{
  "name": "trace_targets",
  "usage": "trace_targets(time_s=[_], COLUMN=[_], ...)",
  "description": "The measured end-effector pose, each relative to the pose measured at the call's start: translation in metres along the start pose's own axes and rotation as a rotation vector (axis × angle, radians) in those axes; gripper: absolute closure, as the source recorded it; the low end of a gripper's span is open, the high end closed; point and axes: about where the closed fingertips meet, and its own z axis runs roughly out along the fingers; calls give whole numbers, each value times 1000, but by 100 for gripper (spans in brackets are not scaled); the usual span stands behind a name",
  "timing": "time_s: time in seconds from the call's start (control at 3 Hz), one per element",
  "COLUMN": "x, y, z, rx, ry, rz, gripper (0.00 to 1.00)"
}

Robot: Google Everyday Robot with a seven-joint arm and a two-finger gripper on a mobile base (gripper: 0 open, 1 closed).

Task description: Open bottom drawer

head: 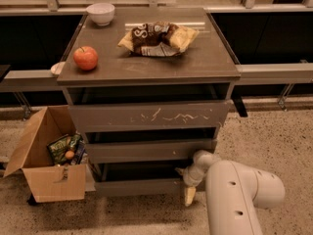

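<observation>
The bottom drawer (pixel 137 186) is the lowest, slim grey-brown front of the cabinet, plain and without a handle. It stands out a little from the cabinet, with a dark gap above it. My gripper (pixel 187 182) is at the drawer's right end, pointing down and left from my white arm (pixel 234 195). One yellowish fingertip (pixel 189 196) hangs just below the drawer's front edge and another shows near its top at the right end.
Above are the middle drawer (pixel 149 151) and the scratched top drawer (pixel 146 116). On the cabinet top lie an apple (pixel 85 58), a white bowl (pixel 100 13) and a chip bag (pixel 157 38). An open cardboard box (pixel 46 155) with snacks stands on the floor at the left.
</observation>
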Motion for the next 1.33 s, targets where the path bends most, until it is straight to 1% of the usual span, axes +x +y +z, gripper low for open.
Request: trace_targets(time_s=[0.33, 0.67, 1.0, 1.33], x=[2, 2, -1, -2], y=[21, 36, 53, 65], z=[-6, -21, -26, -24], rx=[-54, -69, -104, -134], ry=[27, 52, 35, 3], rz=[0, 4, 9, 12], gripper=[0, 18, 41, 64])
